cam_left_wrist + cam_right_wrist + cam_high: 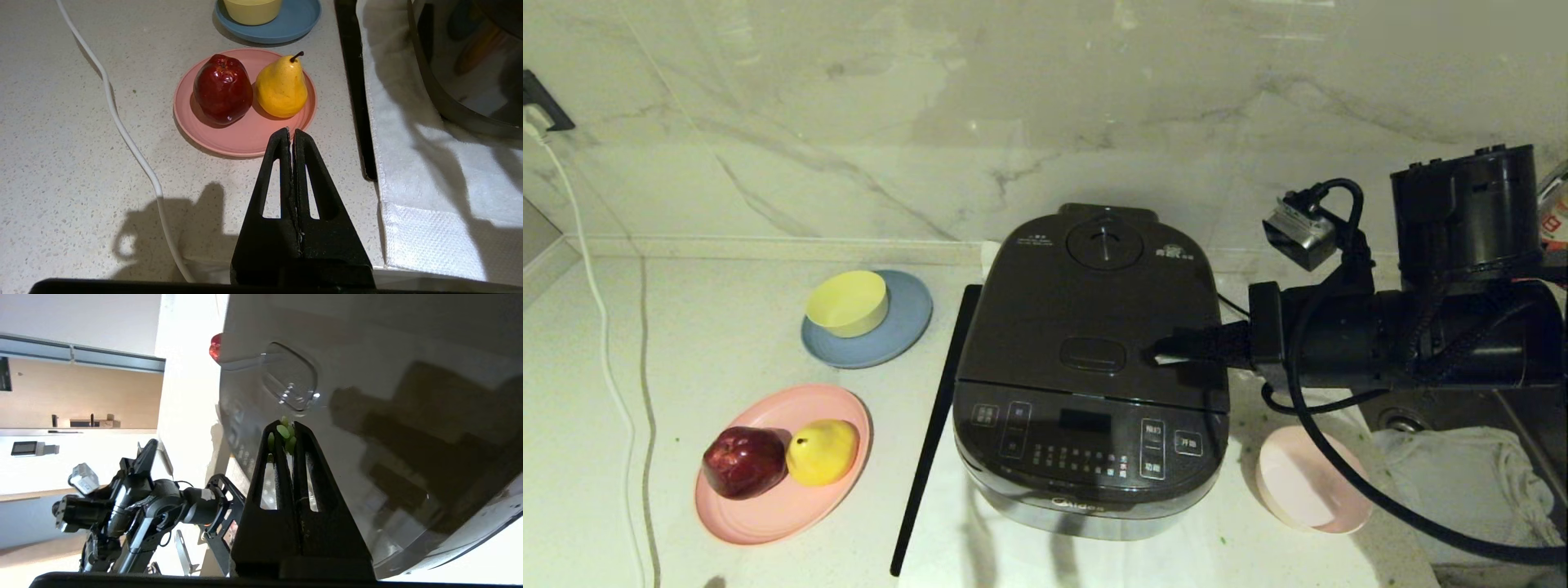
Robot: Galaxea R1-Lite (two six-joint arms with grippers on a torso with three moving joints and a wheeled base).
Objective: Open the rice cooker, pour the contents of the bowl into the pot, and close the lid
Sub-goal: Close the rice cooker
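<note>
A dark grey rice cooker [1092,367] sits at the centre of a pale speckled counter [727,343], on a white cloth [425,192], its control panel toward the viewer. Its lid [1094,310] is down, with a round steam-vent knob [1104,243] at the cooker's twelve o'clock and an oval latch button [1094,354] near the lid's front edge.

The right gripper [1164,347] reaches in level from three o'clock. Its fingers are clenched together, their tips over the lid just beside the latch button at its three o'clock. In the right wrist view, a few small green bits [284,435] cling between the fingertips.

The pale pink bowl [1311,490] stands on the counter at the cooker's four o'clock, below the right arm; it looks empty.

At the cooker's nine o'clock, a small yellow bowl [848,303] rests on a blue plate [870,322]. At eight o'clock, a flat pink plate [780,465] carries a red apple [743,461] and a yellow pear [823,451], touching. A white cable [605,327] trails down the far left of the counter.

The left gripper [292,136], seen only in its wrist view, hangs clenched and empty above the counter near the pink plate.
</note>
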